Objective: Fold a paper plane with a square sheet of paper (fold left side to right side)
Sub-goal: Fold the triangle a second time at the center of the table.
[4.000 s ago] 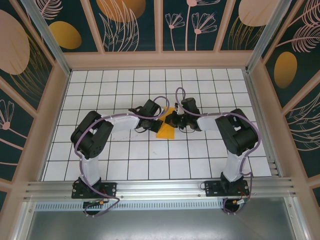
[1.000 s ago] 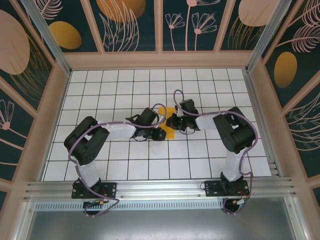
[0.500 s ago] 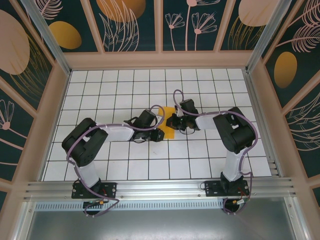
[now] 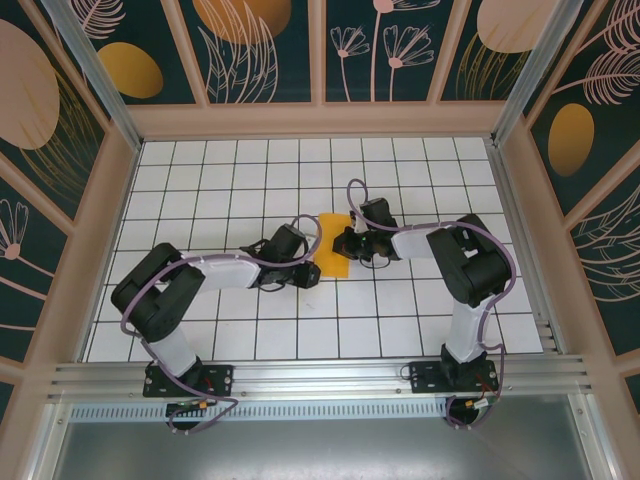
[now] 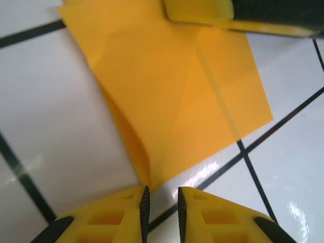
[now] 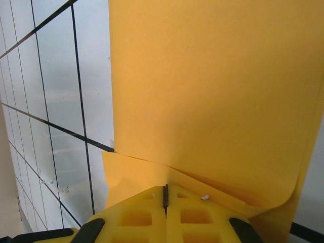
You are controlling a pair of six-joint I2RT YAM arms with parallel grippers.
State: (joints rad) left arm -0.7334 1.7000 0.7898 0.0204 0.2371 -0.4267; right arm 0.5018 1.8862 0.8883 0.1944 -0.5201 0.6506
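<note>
paper (image 5: 202, 91): thin matte orange, creased, layered | table (image 5: 50, 126): glossy white grid

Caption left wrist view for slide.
Left gripper, slightly open, at the near corner of the orange paper; right gripper on its far edge.

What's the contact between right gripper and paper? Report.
Touching. The left wrist view shows the right gripper pressed onto the paper, no gap between.

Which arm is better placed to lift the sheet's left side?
Probably left: the left end effector sits at the orange sheet's corner, jaws slightly apart; the right end effector is shut, pressing the far edge.
</note>
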